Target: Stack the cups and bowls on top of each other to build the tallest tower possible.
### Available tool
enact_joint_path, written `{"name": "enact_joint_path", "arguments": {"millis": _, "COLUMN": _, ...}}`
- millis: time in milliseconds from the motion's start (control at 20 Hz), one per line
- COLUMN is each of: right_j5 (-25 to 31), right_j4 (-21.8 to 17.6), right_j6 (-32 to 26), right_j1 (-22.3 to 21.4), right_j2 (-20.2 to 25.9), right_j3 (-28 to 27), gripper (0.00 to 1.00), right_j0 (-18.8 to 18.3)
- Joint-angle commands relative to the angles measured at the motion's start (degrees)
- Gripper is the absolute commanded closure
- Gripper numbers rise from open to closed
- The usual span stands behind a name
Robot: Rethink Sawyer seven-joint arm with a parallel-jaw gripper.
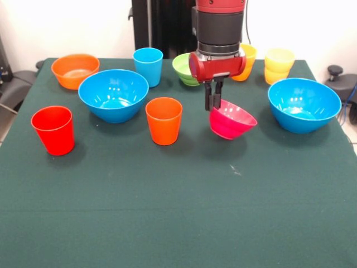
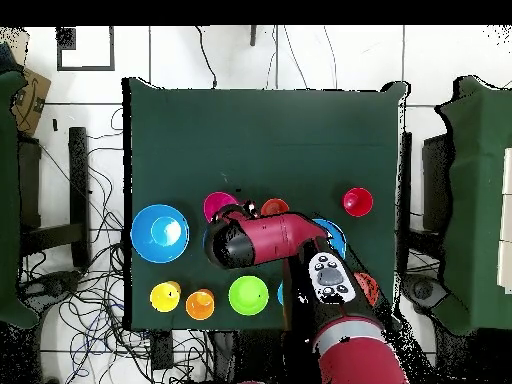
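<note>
Pink-red bowl (image 1: pixel 232 119) hangs tilted, its rim clamped in the pincer (image 1: pixel 213 104) – overhead, the arm (image 2: pixel 270 240) hides most of it above the worktop (image 1: pixel 167 212).

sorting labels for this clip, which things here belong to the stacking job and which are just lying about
Part of the job:
- pink-red bowl, tilted, rim gripped by the end effector
- two blue bowls
- orange bowl
- green bowl
- red cup
- orange cup
- light blue cup
- yellow cups

Lying about:
- cables on the floor
- cardboard box
</note>
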Motion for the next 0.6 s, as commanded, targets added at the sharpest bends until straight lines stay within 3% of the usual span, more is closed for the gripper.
{"name": "enact_joint_path", "arguments": {"millis": 50, "right_j5": 6.72, "right_j4": -0.71, "right_j6": -0.16, "right_j1": 3.27, "right_j2": 4.65, "right_j3": -6.16, "gripper": 1.00, "right_j0": -0.14}}
{"name": "enact_joint_path", "arguments": {"millis": 250, "right_j5": 7.96, "right_j4": -0.68, "right_j6": -0.72, "right_j1": 1.08, "right_j2": 5.46, "right_j3": -3.66, "gripper": 1.00, "right_j0": -0.99}}
{"name": "enact_joint_path", "arguments": {"millis": 600, "right_j5": 14.16, "right_j4": 1.32, "right_j6": -2.51, "right_j1": -7.05, "right_j2": 8.56, "right_j3": 4.15, "gripper": 1.00, "right_j0": -3.39}}
